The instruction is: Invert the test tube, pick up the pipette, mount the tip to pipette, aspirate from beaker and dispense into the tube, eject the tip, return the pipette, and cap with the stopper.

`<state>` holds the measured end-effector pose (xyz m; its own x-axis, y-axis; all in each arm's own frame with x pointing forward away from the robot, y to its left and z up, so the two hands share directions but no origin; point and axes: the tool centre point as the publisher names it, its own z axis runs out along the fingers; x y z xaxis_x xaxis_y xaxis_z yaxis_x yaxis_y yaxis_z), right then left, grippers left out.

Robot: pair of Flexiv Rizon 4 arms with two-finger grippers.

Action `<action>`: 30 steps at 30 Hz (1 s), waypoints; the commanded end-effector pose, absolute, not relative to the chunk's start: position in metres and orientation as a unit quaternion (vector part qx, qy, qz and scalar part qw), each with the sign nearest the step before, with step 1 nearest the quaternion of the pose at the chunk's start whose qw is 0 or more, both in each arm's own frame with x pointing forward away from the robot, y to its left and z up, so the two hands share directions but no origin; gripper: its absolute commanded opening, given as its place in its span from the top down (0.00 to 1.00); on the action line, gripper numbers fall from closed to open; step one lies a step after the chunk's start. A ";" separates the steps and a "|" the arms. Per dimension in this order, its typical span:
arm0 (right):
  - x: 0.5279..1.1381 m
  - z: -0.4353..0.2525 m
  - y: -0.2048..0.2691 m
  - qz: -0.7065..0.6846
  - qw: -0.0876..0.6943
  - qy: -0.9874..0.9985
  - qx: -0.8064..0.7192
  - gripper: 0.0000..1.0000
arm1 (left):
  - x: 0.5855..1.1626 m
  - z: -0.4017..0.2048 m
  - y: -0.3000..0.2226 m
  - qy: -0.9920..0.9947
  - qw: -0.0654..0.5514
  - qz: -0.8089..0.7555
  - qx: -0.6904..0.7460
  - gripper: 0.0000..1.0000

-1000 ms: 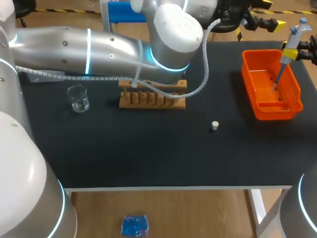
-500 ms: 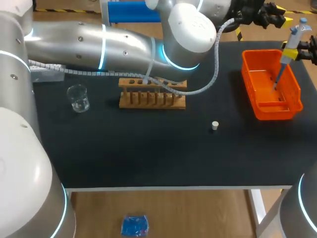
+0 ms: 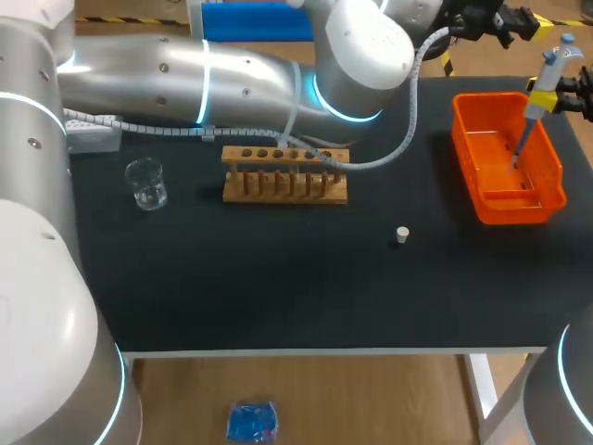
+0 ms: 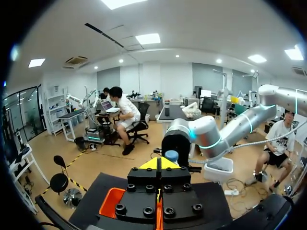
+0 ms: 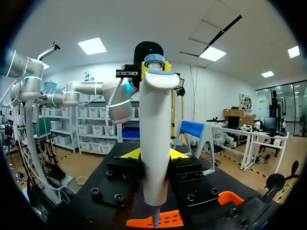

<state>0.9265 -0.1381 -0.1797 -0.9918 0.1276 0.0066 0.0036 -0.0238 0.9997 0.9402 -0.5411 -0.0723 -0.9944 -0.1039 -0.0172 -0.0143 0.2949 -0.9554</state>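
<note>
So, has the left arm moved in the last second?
Yes. The left arm has swung right and farther back, uncovering the top of the wooden rack.

The left arm (image 3: 232,79) and its cable (image 3: 408,111) hide part of the rack (image 3: 284,190).

Glossy silver arms (image 3: 167,74), cyan light rings (image 3: 202,88), grey corrugated cable (image 3: 409,120)

Orange bin (image 3: 470,165) at table's (image 3: 278,278) right; wooden rack (image 3: 284,188) mid-table.
</note>
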 end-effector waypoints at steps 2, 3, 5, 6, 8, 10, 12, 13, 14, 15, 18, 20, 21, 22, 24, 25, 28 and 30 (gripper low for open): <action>0.927 -0.180 -0.139 0.714 0.043 0.698 0.046 1.00 | 0.942 -0.075 -0.542 0.801 0.036 -0.597 -0.035 1.00; 0.927 -0.180 -0.139 0.714 0.043 0.698 0.046 1.00 | 0.942 -0.075 -0.542 0.801 0.036 -0.597 -0.029 1.00; 0.927 -0.180 -0.139 0.714 0.043 0.698 0.046 1.00 | 0.941 -0.075 -0.542 0.800 0.034 -0.599 -0.020 1.00; 0.927 -0.180 -0.139 0.714 0.043 0.698 0.046 1.00 | 0.941 -0.076 -0.542 0.799 0.033 -0.600 -0.017 1.00; 0.927 -0.180 -0.139 0.714 0.043 0.698 0.046 1.00 | 0.941 -0.076 -0.542 0.798 0.031 -0.602 -0.006 1.00; 0.927 -0.180 -0.139 0.714 0.043 0.698 0.046 1.00 | 0.940 -0.077 -0.542 0.796 0.029 -0.604 -0.002 1.00; 0.927 -0.180 -0.139 0.714 0.043 0.698 0.046 1.00 | 0.941 -0.078 -0.541 0.792 0.025 -0.610 0.011 1.00; 0.927 -0.180 -0.139 0.714 0.043 0.698 0.046 1.00 | 0.940 -0.078 -0.541 0.791 0.024 -0.611 0.013 1.00; 0.927 -0.180 -0.139 0.714 0.043 0.698 0.046 1.00 | 0.941 -0.079 -0.540 0.789 0.022 -0.614 0.017 1.00; 0.927 -0.180 -0.139 0.714 0.043 0.698 0.046 1.00 | 0.941 -0.079 -0.540 0.788 0.020 -0.616 0.020 1.00; 0.927 -0.180 -0.139 0.714 0.043 0.698 0.046 1.00 | 0.944 -0.081 -0.537 0.785 0.017 -0.618 0.021 1.00; 0.927 -0.180 -0.139 0.714 0.043 0.698 0.046 1.00 | 0.945 -0.081 -0.536 0.784 0.014 -0.620 0.024 1.00; 0.927 -0.180 -0.139 0.714 0.043 0.698 0.046 1.00 | 0.946 -0.081 -0.537 0.784 0.013 -0.621 0.026 1.00; 0.927 -0.180 -0.139 0.714 0.043 0.698 0.046 1.00 | 0.947 -0.082 -0.537 0.783 0.012 -0.621 0.027 1.00; 0.927 -0.180 -0.139 0.714 0.043 0.698 0.046 1.00 | 0.948 -0.082 -0.539 0.782 0.006 -0.623 0.031 1.00; 0.927 -0.180 -0.139 0.714 0.043 0.698 0.046 1.00 | 0.948 -0.083 -0.540 0.782 0.005 -0.622 0.032 1.00; 0.927 -0.180 -0.139 0.714 0.043 0.698 0.046 1.00 | 0.949 -0.085 -0.544 0.781 -0.005 -0.624 0.041 1.00; 0.927 -0.180 -0.139 0.714 0.043 0.698 0.046 1.00 | 0.949 -0.086 -0.545 0.781 -0.009 -0.624 0.042 1.00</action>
